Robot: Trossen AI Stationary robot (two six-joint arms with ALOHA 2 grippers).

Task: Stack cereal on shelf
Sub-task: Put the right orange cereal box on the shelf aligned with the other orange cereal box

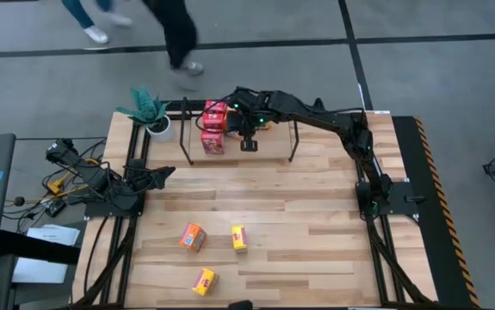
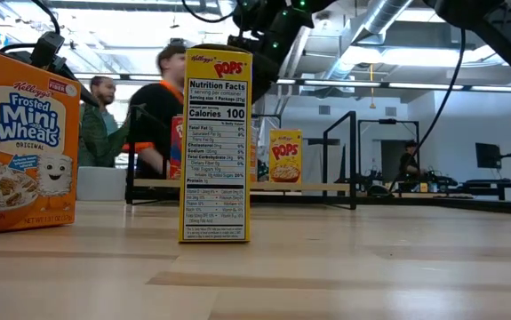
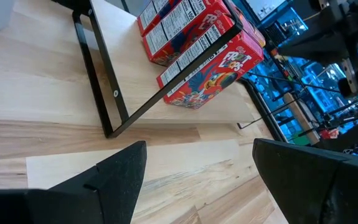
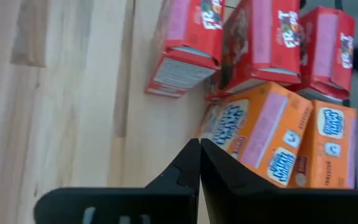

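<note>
Right gripper [image 1: 249,145] (jaws clenched, empty) over shelf [image 1: 294,143]; left gripper [image 1: 163,173] released.

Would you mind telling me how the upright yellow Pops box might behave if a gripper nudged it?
The yellow Pops box stands tall on a narrow end, so it probably tips easily. Its thin cardboard panels likely make it light and crushable.

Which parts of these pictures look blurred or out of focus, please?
High view: the walking person beyond the table is smeared by motion. Low view: the yellow box is crisp, the people and room behind soft. Right wrist view: the red boxes and orange boxes look slightly soft.
</note>
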